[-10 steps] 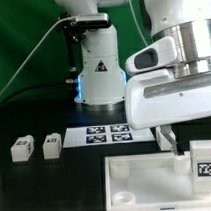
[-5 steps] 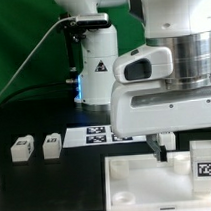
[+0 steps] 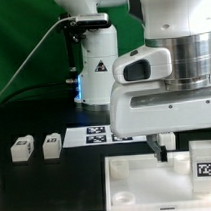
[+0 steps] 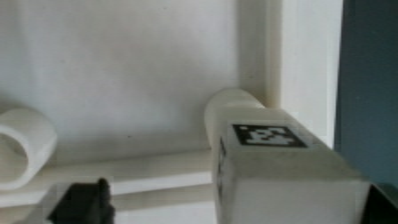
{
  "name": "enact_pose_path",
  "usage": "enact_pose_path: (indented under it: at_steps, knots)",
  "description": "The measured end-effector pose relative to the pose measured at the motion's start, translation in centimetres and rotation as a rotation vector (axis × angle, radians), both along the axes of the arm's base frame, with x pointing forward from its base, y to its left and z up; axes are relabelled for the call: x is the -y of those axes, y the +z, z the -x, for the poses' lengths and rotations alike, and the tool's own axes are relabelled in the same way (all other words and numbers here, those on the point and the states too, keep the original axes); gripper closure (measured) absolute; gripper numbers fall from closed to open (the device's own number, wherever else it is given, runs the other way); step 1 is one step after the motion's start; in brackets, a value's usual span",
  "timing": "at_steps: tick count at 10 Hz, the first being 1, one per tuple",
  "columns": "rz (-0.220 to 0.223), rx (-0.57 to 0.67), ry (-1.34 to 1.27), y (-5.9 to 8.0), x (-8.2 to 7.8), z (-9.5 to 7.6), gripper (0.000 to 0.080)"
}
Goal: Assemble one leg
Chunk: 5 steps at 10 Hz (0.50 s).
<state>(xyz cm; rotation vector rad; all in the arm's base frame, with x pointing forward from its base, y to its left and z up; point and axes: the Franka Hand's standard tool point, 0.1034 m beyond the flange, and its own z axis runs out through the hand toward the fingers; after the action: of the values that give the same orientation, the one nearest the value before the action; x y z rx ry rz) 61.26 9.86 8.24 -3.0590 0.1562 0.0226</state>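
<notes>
A white leg point(image 3: 204, 160) with a square marker tag stands at the exterior view's right, by the near right corner of the large white tray-like piece point(image 3: 138, 187). Two more legs point(image 3: 21, 148) point(image 3: 52, 145) lie on the black table at the exterior view's left. My gripper point(image 3: 162, 147) hangs low over the tray, with its fingers on either side of the tagged leg. In the wrist view the leg point(image 4: 270, 150) fills the space beside one dark finger point(image 4: 80, 200), which stands apart from it. The other finger is hidden. The jaws look open and hold nothing.
The marker board point(image 3: 105, 134) lies on the table behind the tray, in front of the robot base point(image 3: 97, 69). A round corner socket point(image 4: 18, 145) of the tray shows in the wrist view. The black table point(image 4: 374, 80) runs along the tray's edge.
The hand has turned and shifted toward the exterior view's left. Over the last half second nothing moves.
</notes>
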Motion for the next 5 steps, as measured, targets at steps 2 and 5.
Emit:
enact_pose_path:
  at_steps: [2, 5]
  knots:
    - [-0.001, -0.009, -0.116, -0.01, -0.07, 0.01, 0.0403]
    - [0.002, -0.031, -0.369, -0.05, -0.14, 0.05, 0.0508]
